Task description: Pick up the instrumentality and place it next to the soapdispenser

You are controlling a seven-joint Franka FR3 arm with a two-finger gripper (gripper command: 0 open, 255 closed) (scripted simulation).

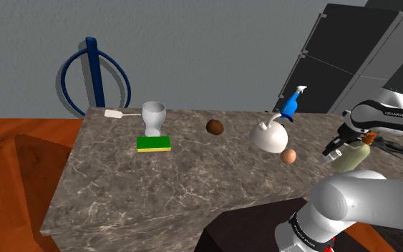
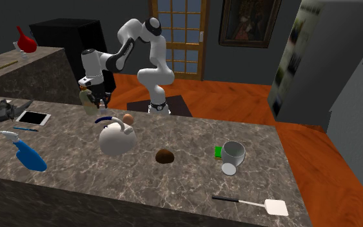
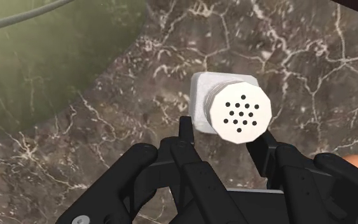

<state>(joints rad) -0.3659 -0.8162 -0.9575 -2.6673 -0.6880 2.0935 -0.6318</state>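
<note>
Gripper point(image 3: 224, 131) clamped on white shaker point(image 3: 238, 114), soap dispenser point(image 1: 351, 157) just beside. Shoulder view: egg point(image 1: 288, 155) near at 9 o'clock, counter point(image 1: 192, 186) front edge at 7 o'clock.

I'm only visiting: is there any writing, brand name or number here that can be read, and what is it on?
"FRANKA EMIKA": on the white arm, on its link near the wrist in the shoulder view.
Lettering on the arm's base ring: too small to read.
On the white shaker: only holes in its cap, no writing.
</note>
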